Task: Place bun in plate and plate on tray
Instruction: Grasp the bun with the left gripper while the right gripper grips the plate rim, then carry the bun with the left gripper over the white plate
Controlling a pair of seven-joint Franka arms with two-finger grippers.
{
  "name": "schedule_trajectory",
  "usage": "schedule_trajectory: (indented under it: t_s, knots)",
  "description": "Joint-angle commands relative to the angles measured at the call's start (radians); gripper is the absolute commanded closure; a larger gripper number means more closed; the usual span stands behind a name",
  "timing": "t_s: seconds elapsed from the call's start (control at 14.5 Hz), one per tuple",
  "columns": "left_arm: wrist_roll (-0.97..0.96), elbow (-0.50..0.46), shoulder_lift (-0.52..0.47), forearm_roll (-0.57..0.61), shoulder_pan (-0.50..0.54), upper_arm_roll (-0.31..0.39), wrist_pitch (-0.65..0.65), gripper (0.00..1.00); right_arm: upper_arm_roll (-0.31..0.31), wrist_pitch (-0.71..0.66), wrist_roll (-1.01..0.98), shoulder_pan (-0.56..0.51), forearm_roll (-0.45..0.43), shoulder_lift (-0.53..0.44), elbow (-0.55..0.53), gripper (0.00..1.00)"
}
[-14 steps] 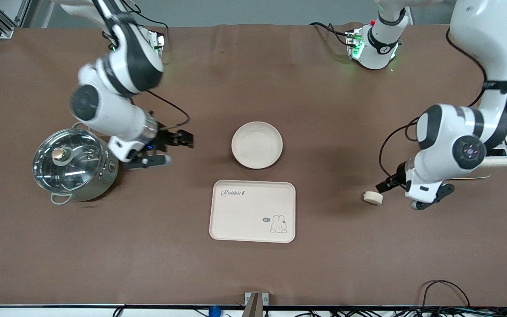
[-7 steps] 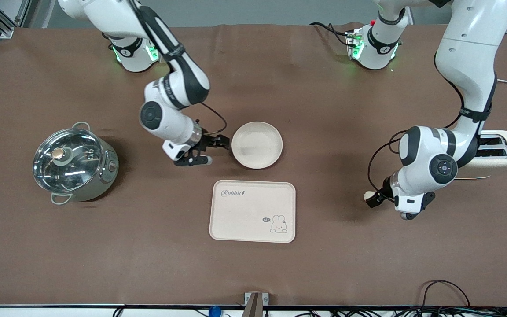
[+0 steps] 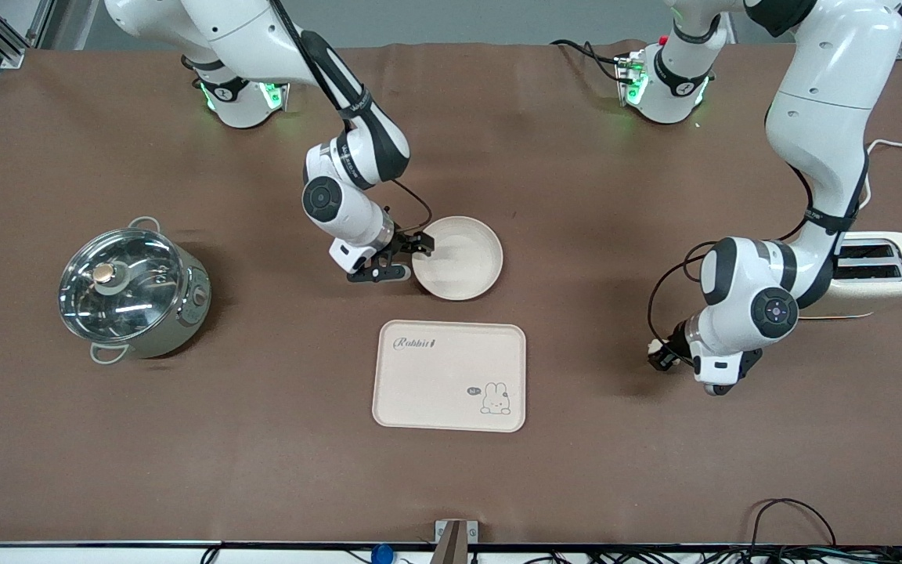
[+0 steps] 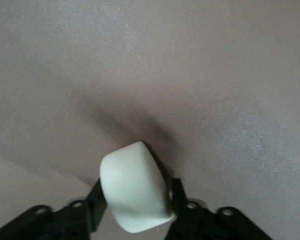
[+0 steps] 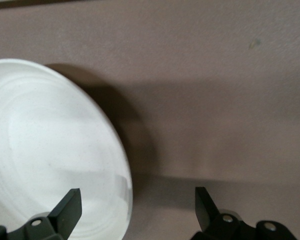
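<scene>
One small pale cream bun [image 4: 135, 187] pinched in left hand [image 3: 661, 356]; right hand [image 3: 408, 258] open, straddling one round cream-white plate [image 3: 463, 262] rim, near one rectangular cream tray [image 3: 449, 376].

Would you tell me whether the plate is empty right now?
Empty: the plate shows only bare cream surface, and the bun sits between the left hand's fingers.

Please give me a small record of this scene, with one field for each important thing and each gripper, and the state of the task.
bun: between the fingers of the left gripper, toward the left arm's end of the table
plate: on the table, nothing in it, farther from the front camera than the tray
tray: on the table, nothing on it
right gripper: open, its fingers astride the plate's rim
pot: lidded, toward the right arm's end
toaster: beside the left arm
task state: bun not yet in plate, plate not yet on tray
</scene>
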Motion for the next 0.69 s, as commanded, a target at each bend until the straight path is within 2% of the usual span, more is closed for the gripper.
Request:
schedule_trajectory:
  t_s: [0.0,0.21,0.41,0.62]
  knots:
    - [-0.023,0.02,0.002,0.019,-0.014,0.001,0.0,0.74,-0.01,0.017,-0.001,0.015,0.035,-0.027,-0.029,0.0]
    - [-0.116,0.017,-0.015,0.02,-0.076,-0.012,-0.017,0.76,-0.01,0.018,-0.001,0.021,0.035,-0.027,-0.027,0.12]
    - [-0.335,0.021,-0.044,0.019,-0.257,-0.012,-0.051,0.75,-0.01,0.018,-0.001,0.021,0.035,-0.027,-0.027,0.23]
    - [-0.539,0.077,-0.035,0.019,-0.47,-0.011,-0.051,0.75,-0.01,0.018,-0.001,0.021,0.035,-0.027,-0.027,0.5]
